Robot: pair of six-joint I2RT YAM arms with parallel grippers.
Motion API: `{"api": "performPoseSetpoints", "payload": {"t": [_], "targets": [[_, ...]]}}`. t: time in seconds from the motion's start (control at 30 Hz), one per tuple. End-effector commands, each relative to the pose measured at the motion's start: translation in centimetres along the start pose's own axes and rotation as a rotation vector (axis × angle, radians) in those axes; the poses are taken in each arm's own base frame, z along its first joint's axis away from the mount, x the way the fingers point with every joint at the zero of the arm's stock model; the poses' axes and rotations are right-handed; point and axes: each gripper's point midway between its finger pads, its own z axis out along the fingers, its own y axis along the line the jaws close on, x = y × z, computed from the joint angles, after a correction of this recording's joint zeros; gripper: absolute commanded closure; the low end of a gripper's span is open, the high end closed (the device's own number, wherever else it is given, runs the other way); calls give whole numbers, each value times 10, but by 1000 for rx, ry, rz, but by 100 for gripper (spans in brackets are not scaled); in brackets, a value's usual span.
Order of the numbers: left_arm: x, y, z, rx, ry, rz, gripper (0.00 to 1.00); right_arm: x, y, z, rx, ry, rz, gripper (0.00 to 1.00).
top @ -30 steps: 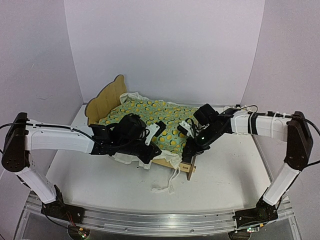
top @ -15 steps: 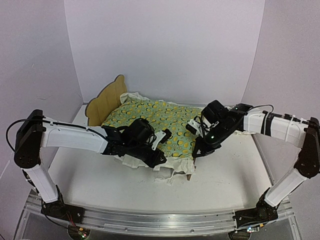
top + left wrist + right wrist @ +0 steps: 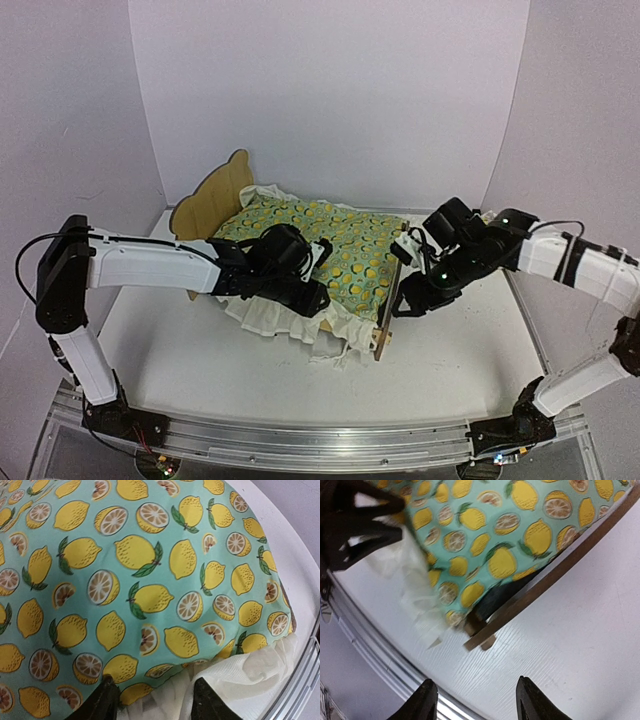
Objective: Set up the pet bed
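The pet bed (image 3: 213,197) stands on the table with its curved plywood headboard at the back left and its footboard (image 3: 385,325) toward the front right. A lemon-print blanket (image 3: 335,245) lies spread over it, and its white ruffle (image 3: 275,315) hangs over the near rail. My left gripper (image 3: 316,296) is at the blanket's near foot corner. Its fingers (image 3: 106,700) stand open, with the ruffle edge (image 3: 165,692) lying loose under the gap. My right gripper (image 3: 408,303) is open just beyond the footboard (image 3: 545,587), over bare table. The dark mattress pad (image 3: 500,597) shows under the blanket.
The white table (image 3: 460,350) has purple walls at the back and on both sides. A metal rail (image 3: 365,645) runs along its near edge. The bed's foot leg (image 3: 479,639) is close in front of my right fingers.
Both grippers were shut on the blanket's foot edge and drew it toward the footboard. Both have now opened and let it go. The right gripper has moved off to the right of the footboard.
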Motion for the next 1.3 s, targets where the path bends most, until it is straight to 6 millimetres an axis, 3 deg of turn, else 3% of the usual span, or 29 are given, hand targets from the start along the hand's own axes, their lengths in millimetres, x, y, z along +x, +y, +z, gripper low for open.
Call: {"api": "performPoseSetpoints", "payload": {"t": [0.0, 0.1, 0.23, 0.33, 0.4, 0.53, 0.6, 0.77, 0.83, 0.97, 1.07, 1.27], "targets": [[-11, -1, -45, -25, -88, -24, 44, 28, 37, -3, -160, -6, -17, 43], [4, -28, -71, 51, -108, 4, 38, 37, 57, 6, -224, -4, -26, 42], [22, -84, -107, 229, -249, 60, 33, 41, 83, 14, -304, -35, -32, 41], [39, -108, -112, 275, -367, 37, 31, 32, 78, 18, -287, -106, 25, 46], [47, -111, -102, 260, -417, 1, 32, 27, 70, 21, -252, -142, 56, 50], [65, -104, -61, 156, -398, -22, 37, 32, 63, 38, -200, -165, 85, 55], [69, -97, -54, 120, -395, -38, 39, 35, 62, 49, -131, -172, 117, 55], [89, -77, -66, 138, -402, -101, 33, 37, 69, 73, 71, -288, 226, 49], [94, -74, -70, 157, -399, -83, 25, 40, 73, 83, 129, -318, 243, 47], [105, -60, -71, 139, -386, -60, 24, 43, 67, 108, 186, -354, 346, 41], [108, -54, -73, 135, -386, -59, 23, 39, 74, 124, 180, -370, 373, 41], [111, -37, -81, 122, -411, -135, 25, 22, 78, 140, 235, -428, 386, 46]]}}
